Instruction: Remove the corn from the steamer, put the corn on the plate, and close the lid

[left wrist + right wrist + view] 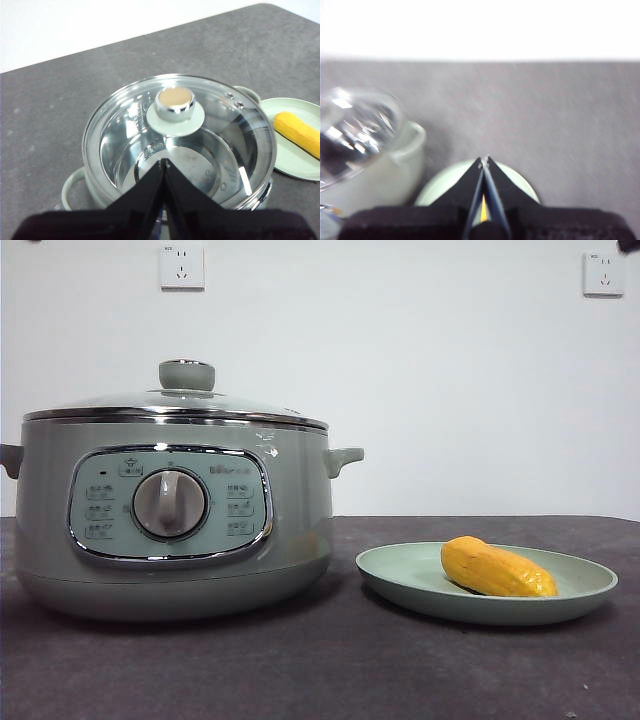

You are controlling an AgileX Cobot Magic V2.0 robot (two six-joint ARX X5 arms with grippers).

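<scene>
The sage-green steamer [170, 530] stands at the left with the glass lid [180, 405] resting on it, its knob [175, 101] upright. The yellow corn [496, 568] lies on the pale green plate [400, 575] at the right; it also shows in the left wrist view [299, 132]. My left gripper [164, 162] is shut and empty, held above the lid. My right gripper [484, 160] is shut and empty, held above the plate [440, 185], with a sliver of corn [483, 210] seen between its jaws. Only a tip of each arm shows in the front view, at the top edge.
The dark grey table [330, 670] runs under both things. A white wall with two sockets [182, 266] stands behind. The steamer's side handle [345, 456] sticks out toward the plate.
</scene>
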